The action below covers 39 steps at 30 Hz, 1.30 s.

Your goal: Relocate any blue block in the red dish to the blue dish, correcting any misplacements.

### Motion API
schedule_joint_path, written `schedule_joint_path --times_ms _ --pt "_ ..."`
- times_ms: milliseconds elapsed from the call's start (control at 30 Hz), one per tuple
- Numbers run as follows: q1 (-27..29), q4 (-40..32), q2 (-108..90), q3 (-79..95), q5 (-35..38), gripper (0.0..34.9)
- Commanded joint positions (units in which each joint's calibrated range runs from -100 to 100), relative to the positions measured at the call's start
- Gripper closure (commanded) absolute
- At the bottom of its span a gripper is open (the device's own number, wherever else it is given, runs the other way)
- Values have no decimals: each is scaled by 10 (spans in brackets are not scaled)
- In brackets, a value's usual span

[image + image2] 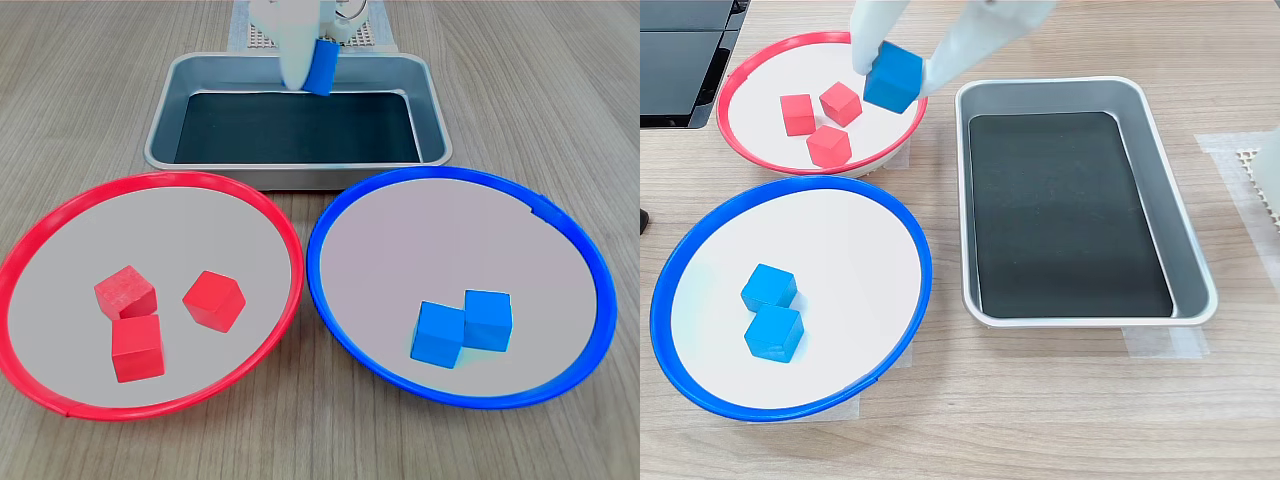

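Blue dish [675, 262] below and toward the second exterior view's lower left of gripper [896, 72], holding two blue cubes [771, 311]. Red dish [735, 80] just beside. Gripper pinching blue block [893, 78], lifted clear; carry toward blue dish likely next.

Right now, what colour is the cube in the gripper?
Bright blue cube, clearest in the second exterior view.
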Motion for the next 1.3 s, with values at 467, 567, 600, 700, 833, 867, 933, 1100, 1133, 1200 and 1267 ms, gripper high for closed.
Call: schedule_joint_path --times_ms 467,567,600,700,833,867,933,1100,1133,1200,1267 --pt "-34 -105 89 -25 -15 346" --pt "-35 -106 125 -50 -16 346" --pt "-36 -106 132 -56 -16 346" --pt "-41 -105 169 -84 -16 346" --pt "-57 -102 216 -127 -19 346" --pt "-63 -102 226 -137 -19 346" --pt "-75 -101 244 -153 -20 346" --pt "-105 -99 285 -192 -23 346" --pt "-110 -99 294 -199 -24 346" --pt "-119 -97 309 -210 -24 346" --pt "-126 -97 322 -214 -23 346"
